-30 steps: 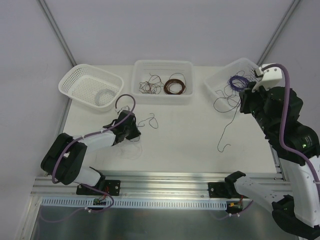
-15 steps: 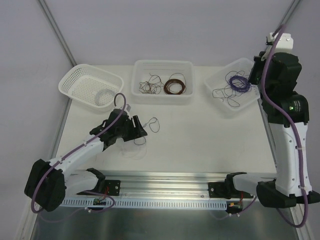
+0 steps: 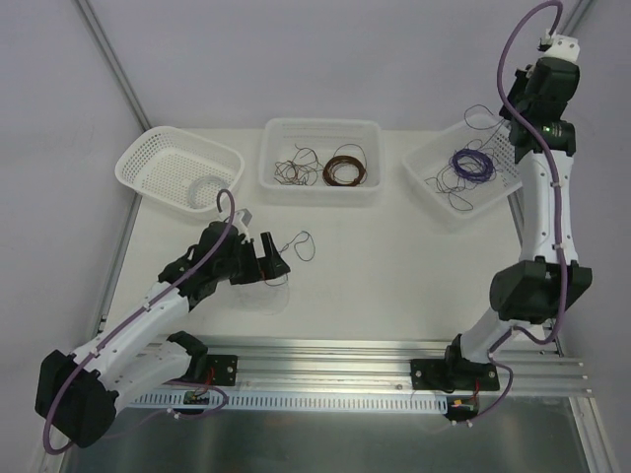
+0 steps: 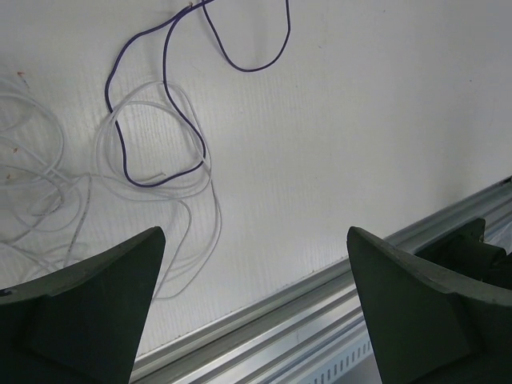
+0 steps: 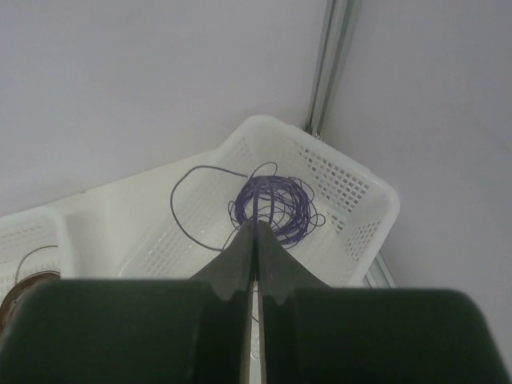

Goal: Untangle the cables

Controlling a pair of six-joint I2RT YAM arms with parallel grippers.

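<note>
On the table by my left gripper lie loose cables: a thin purple strand and whitish strands. In the left wrist view the purple strand and the white strands lie beyond my open left gripper, with nothing between its fingers. My right gripper is raised high over the right basket. In the right wrist view that gripper is shut, and a taut purple strand runs from the purple bundle into its tips.
A left basket holds a white coil. The middle tub holds a brown coil and a small brown tangle. An aluminium rail runs along the table's near edge.
My left gripper has opened and let go of the strands, which now lie on the table. My right arm has moved toward the back, high above the right basket, still shut.
</note>
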